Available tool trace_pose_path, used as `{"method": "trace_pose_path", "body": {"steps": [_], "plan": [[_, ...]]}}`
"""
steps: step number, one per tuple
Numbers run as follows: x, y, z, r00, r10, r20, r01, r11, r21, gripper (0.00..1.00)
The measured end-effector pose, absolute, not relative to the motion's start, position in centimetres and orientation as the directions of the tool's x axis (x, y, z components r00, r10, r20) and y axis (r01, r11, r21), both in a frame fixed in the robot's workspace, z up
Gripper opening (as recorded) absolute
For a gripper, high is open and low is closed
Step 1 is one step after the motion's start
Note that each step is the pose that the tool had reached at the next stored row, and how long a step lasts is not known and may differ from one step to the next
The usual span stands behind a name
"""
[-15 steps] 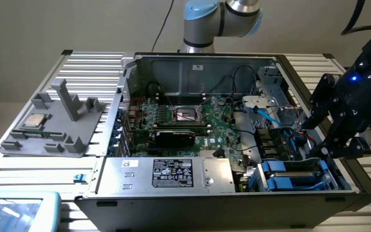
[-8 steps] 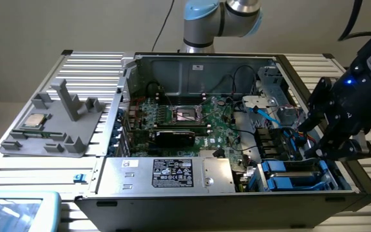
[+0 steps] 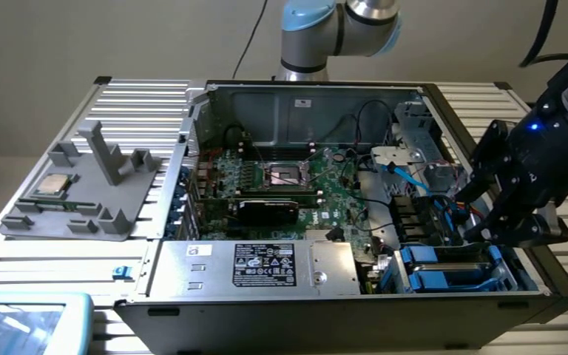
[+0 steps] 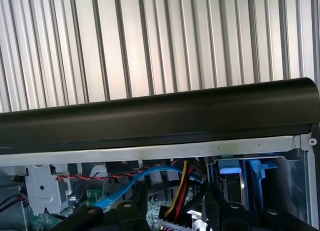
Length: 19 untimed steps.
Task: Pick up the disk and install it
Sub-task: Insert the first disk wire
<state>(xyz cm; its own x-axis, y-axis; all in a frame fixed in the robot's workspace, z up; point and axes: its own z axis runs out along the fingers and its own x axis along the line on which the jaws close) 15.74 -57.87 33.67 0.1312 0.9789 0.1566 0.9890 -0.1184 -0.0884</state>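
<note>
Over ribbed table (image 3: 47,262), hovers with gripper (image 3: 513,225), grip not tellable, at corner bay (image 3: 393,265) of computer case (image 3: 294,111), apparently seating the disk (image 3: 444,279), nearly done.

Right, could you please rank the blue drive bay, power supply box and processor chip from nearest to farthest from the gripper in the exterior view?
1. Blue drive bay, right beside the gripper, exterior view's right.
2. Power supply box, toward the middle of the view.
3. Processor chip, on the grey tray, exterior view's far left.
</note>
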Motion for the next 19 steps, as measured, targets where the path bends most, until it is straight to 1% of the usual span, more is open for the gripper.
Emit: {"method": "trace_pose_path", "body": {"steps": [14, 15, 17, 18, 19], "plan": [[15.82, -57.88, 33.66, 0.132, 0.979, 0.157, 0.989, -0.119, -0.089, 0.58], [15.82, -57.87, 33.66, 0.132, 0.979, 0.157, 0.989, -0.119, -0.089, 0.49], [15.82, -57.88, 33.66, 0.132, 0.979, 0.157, 0.989, -0.119, -0.089, 0.49], [15.82, -57.88, 33.66, 0.132, 0.979, 0.157, 0.989, -0.119, -0.089, 0.42], [15.82, -57.88, 33.66, 0.132, 0.979, 0.157, 0.989, -0.119, -0.089, 0.42]]}}
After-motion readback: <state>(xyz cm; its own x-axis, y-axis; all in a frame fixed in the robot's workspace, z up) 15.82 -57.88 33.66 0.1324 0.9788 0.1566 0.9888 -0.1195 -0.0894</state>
